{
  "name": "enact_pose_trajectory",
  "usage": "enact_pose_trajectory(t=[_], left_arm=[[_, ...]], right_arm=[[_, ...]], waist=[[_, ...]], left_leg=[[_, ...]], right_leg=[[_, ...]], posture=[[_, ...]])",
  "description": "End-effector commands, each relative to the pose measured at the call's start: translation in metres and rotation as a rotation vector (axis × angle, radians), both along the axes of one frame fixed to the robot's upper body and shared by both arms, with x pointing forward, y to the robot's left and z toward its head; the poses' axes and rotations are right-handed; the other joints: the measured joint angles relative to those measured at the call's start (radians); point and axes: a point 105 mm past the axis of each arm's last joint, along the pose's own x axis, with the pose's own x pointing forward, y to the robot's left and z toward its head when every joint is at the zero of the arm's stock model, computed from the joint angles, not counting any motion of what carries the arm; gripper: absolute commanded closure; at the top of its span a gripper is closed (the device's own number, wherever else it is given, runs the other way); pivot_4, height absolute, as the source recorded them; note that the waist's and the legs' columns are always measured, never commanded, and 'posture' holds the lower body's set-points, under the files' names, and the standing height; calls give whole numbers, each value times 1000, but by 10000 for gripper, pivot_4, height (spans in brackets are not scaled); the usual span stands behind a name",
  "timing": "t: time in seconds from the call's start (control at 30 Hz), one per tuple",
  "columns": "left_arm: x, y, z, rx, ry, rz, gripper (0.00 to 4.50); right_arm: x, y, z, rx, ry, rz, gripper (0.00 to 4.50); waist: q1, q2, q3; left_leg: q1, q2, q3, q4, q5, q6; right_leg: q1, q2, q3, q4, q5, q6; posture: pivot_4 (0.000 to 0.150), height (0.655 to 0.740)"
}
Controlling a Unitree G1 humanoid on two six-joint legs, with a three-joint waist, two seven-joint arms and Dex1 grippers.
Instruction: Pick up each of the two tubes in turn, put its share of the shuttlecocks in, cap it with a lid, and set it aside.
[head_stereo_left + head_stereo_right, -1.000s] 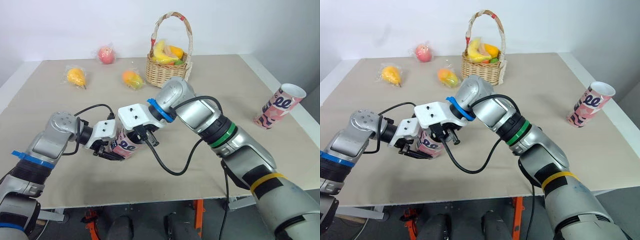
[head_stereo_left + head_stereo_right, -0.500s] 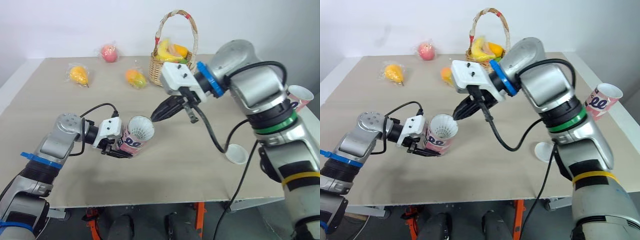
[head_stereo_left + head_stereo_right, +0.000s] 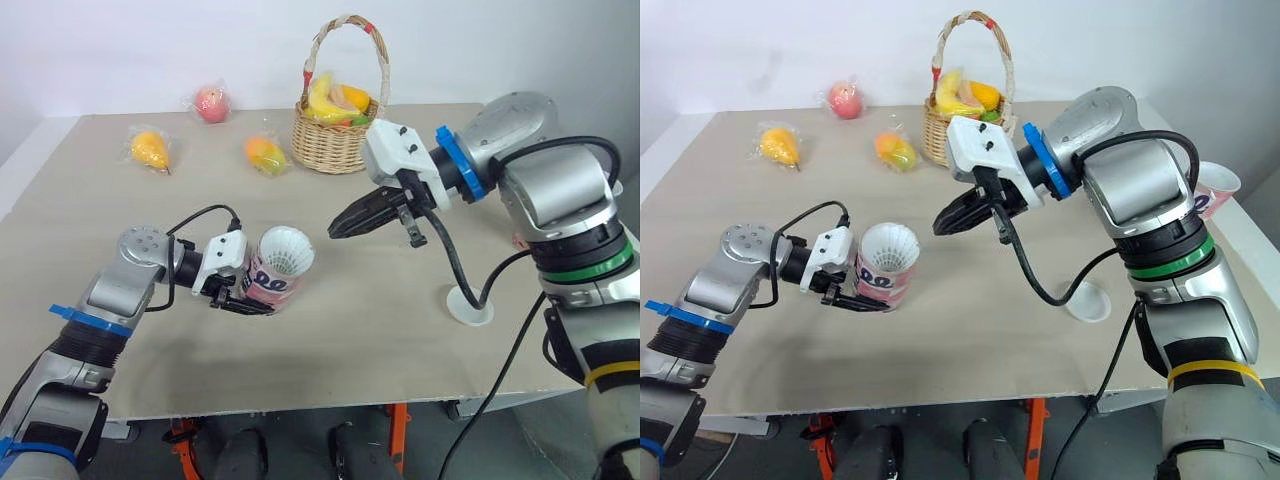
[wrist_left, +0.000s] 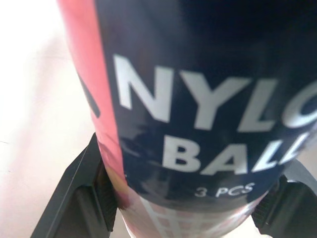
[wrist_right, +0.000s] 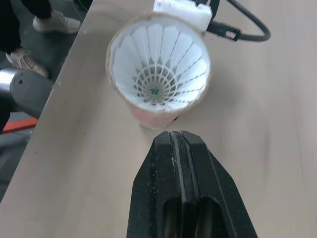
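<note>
Tube (image 3: 270, 282) leans well in front of the basket (image 3: 335, 140), maybe resting on the table. The left gripper (image 3: 243, 300) squeezes it. A white shuttlecock (image 5: 157, 69) sits inside. The right gripper (image 3: 338, 228) hangs between tube and basket, fingers pressed together, holding nothing. A lid (image 3: 470, 305) lies front-right of the basket.

Beige table (image 3: 380, 330) stands against a plain white wall (image 3: 150, 50)
</note>
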Motion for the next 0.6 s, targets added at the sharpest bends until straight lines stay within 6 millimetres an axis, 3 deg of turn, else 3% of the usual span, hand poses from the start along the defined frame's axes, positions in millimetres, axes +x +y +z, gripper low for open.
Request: enact_pose_trajectory(t=[0.03, 0.13, 0.33, 0.6], left_arm=[[3, 6, 8, 34, -30, 1, 15912], [3, 9, 8, 44, -22, 3, 15912], [4, 9, 9, 50, -28, 3, 15912], [4, 11, 9, 50, -30, 13, 15912]], right_arm=[[-12, 9, 18, 31, -61, 65, 44623], [-17, 31, 3, -15, -66, 127, 44623], [-9, 64, -14, -65, -83, 131, 44623], [6, 86, -52, -226, -197, 125, 44623]], waist=[[0, 0, 0], [-2, 0, 0], [0, 0, 0], [0, 0, 0]], left_leg=[[0, 0, 0, 0, 0, 0], [0, 0, 0, 0, 0, 0], [-1, 1, -1, 1, 0, -1], [-1, 1, -1, 1, 1, -1]], right_leg=[[0, 0, 0, 0, 0, 0], [0, 0, 0, 0, 0, 0], [-1, 1, -1, 1, 0, -1], [-1, 1, -2, 1, 1, -1]], posture=[[1500, 7400], [1500, 7400], [1500, 7400], [1500, 7400]])
